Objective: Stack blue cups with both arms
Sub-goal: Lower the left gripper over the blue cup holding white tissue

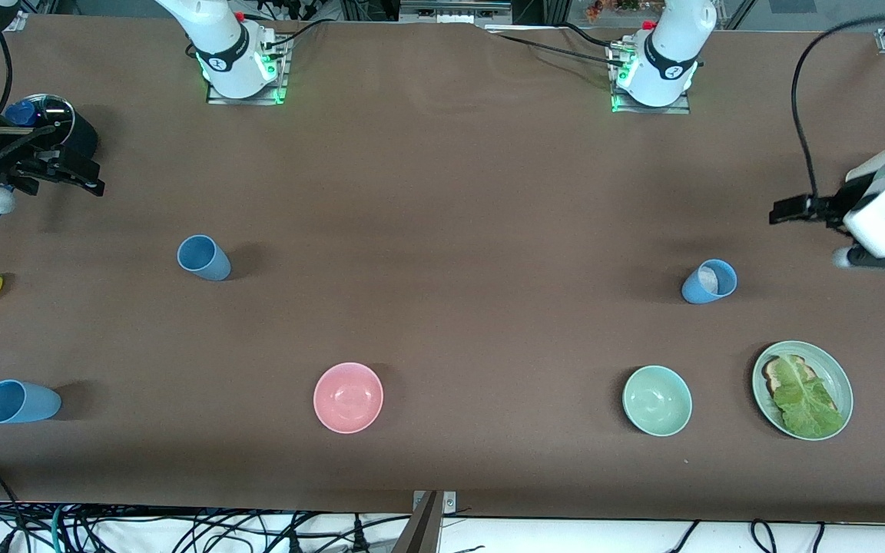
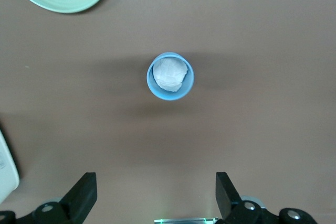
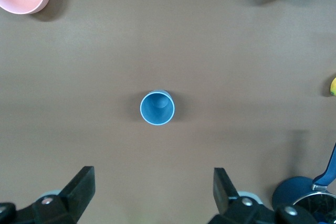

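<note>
Surveying the bench (image 1: 442, 192), I see both arms raised at its two ends. The left gripper (image 2: 155, 195) hangs with fingers (image 2: 84, 192) spread apart and holding nothing, over the bench by a blue cup holding something white (image 1: 709, 281). The right gripper (image 3: 153, 192), fingers equally apart and holding nothing, hangs over the bench near an empty blue cup (image 1: 203, 257). Relative to the pink bowl (image 1: 348, 397), this empty cup stands farther from the front camera; a third blue cup (image 1: 19, 402) stands toward the right arm's end.
</note>
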